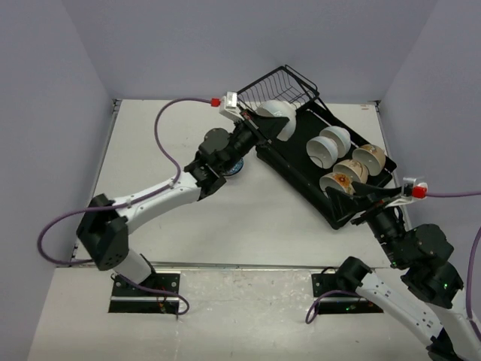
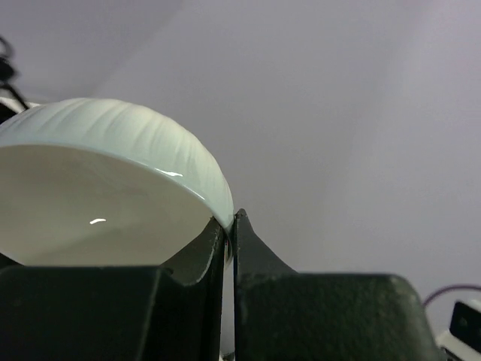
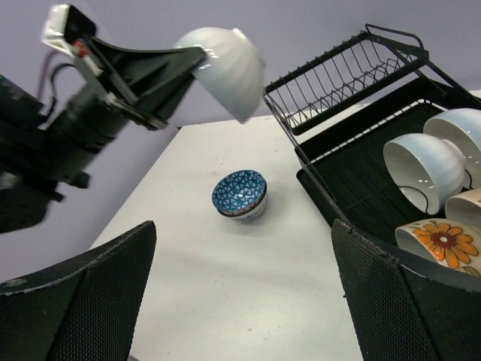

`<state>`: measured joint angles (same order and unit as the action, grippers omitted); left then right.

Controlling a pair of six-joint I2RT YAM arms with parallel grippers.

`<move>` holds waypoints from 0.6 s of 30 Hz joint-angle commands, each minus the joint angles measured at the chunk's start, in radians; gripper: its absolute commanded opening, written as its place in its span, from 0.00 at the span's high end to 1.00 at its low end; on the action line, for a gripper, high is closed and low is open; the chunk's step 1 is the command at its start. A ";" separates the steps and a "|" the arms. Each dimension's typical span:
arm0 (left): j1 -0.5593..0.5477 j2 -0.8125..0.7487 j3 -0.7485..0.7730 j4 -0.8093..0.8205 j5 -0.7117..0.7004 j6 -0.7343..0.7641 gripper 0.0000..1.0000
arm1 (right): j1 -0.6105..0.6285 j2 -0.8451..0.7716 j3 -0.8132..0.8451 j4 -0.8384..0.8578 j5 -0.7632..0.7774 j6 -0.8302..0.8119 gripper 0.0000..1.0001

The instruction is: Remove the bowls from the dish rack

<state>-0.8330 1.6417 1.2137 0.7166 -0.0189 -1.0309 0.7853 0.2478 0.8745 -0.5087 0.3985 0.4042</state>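
- Two quick ones, mate: what's around you, and what's in your way?

- Biggest first. You've got the white table [image 1: 248,218]. On its right side is the dish rack [image 1: 301,179], a black tray lying at an angle, with its wire basket [image 1: 279,83] tilted up at the far end. Your left arm [image 1: 150,197] reaches across the table toward that end.

- And the grippers?

- Your left gripper [image 2: 229,226] is pinched tight on the rim of a white bowl [image 2: 113,173]. The bowl is up in the air just beside the basket, over the rack's left edge. Your right gripper [image 3: 240,301] has its jaws spread wide with nothing between them. It sits just beside the tray's near corner, pointing at the rest of the bowls.

- So what's blocking?

- The tray is partly full. You've got two white bowls [image 3: 425,169] on edge, then cream ones with brown rims touching them. The flower bowl [image 3: 443,244] is nearest your right fingers. Out on the table, left of the rack, sits a blue-patterned bowl [image 3: 239,192], under your left forearm from above. It might be stacked on another one; can't tell.
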 commanded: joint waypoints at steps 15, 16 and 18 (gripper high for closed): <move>0.405 -0.270 -0.011 -1.270 -0.382 0.310 1.00 | 0.002 0.254 0.095 -0.043 -0.073 -0.054 0.01; 0.423 -0.263 -0.041 -1.258 -0.344 0.313 1.00 | 0.000 0.284 0.101 -0.050 -0.081 -0.053 0.01; 0.454 -0.229 -0.071 -1.254 -0.302 0.319 1.00 | 0.000 0.306 0.101 -0.060 -0.108 -0.050 0.01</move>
<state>-0.4133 1.3911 1.1679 -0.5014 -0.3786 -0.7605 0.7853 0.5175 0.9436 -0.5247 0.3347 0.3759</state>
